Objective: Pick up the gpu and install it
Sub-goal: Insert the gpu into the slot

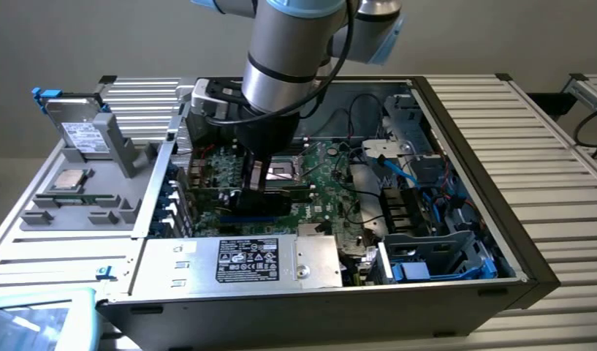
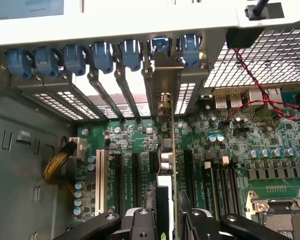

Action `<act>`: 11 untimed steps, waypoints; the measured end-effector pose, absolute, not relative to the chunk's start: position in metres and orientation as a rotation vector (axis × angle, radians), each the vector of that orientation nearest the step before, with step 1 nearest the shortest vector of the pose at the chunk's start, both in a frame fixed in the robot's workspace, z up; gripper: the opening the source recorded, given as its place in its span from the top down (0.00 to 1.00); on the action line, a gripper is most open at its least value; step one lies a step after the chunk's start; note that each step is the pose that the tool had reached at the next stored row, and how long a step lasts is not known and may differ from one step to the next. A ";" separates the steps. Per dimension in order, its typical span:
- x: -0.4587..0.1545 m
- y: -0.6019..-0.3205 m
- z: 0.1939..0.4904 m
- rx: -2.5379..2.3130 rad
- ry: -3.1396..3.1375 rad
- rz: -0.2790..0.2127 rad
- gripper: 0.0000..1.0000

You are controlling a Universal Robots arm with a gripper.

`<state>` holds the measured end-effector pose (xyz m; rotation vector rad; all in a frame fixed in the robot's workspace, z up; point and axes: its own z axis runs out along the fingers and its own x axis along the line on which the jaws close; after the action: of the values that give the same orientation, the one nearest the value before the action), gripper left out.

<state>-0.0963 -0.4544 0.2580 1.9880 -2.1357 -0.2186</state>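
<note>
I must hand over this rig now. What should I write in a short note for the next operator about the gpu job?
Gripper: down inside the open case, fingers shut on the gpu.
Gpu: upright, edge-on above the motherboard, its metal bracket at the rear slot openings.
Done: gpu picked up and brought to a slot.
Left: not released; full seating in the slot cannot be told.
</note>
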 end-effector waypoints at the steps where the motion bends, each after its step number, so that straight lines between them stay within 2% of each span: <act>1: -0.097 -0.454 0.258 1.988 -2.136 -0.219 0.73; 11: -0.098 -0.454 0.257 1.988 -2.136 -0.219 0.73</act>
<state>-0.0976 -0.4543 0.2571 1.9882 -2.1357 -0.2186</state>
